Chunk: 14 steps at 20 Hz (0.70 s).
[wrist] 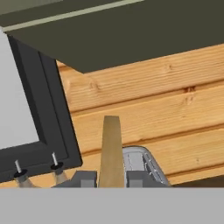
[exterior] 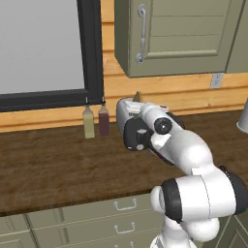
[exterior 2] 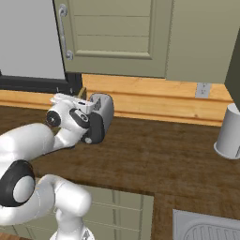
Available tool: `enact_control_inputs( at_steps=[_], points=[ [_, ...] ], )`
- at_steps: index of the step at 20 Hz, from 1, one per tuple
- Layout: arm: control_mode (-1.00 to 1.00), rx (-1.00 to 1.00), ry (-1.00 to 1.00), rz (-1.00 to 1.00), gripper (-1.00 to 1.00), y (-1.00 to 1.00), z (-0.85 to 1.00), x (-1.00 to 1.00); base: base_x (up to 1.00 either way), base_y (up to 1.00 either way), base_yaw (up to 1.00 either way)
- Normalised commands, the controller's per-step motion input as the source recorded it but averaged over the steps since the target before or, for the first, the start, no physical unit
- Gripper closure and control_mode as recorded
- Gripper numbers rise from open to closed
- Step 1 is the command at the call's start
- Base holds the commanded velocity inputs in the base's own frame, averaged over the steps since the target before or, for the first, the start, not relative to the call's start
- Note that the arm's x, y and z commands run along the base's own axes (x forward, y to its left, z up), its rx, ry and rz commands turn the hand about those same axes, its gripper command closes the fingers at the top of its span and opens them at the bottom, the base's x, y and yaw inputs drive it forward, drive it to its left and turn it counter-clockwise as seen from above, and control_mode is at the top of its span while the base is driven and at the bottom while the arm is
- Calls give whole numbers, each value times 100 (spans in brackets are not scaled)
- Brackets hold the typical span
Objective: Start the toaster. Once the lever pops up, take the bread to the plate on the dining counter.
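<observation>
Pincer (wrist: 112, 180) narrowed on the bread (wrist: 110, 151), above the toaster (wrist: 142, 164).

Seen in the hand view: two dark fingertips (wrist: 85, 179) pressed to either face of the thin tan slice, held edge-on and upright between them, with the toaster's silver top and a slot just right of it and below. Seen in the left base view: slice tip (exterior: 137, 96) poking up above the hand, just over the toaster (exterior: 127, 116), whose black end panel (exterior: 133, 134) faces out; toaster standing on the wooden counter (exterior: 53, 164) against the plank wall. Beside the toaster, two slim bottles (exterior: 96, 121) under the dark window frame (exterior: 92, 48). Overhead, olive cabinets (exterior 2: 117, 33). Far right in the right base view, a pale grey cylinder (exterior 2: 229, 132) on the counter.
</observation>
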Motion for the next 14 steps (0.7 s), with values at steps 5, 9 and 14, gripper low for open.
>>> enact_control_inputs(
  at_steps=[5, 9, 14],
  points=[
    [-100, 7, 11, 2, 100, -11, 46, -100, 0, 0, 0],
    [-100, 3, 17, 10, 100, -1, 82, -100, 0, 0, 0],
    [-100, 0, 18, 12, 100, -1, 81, -100, 0, 0, 0]
  ],
)
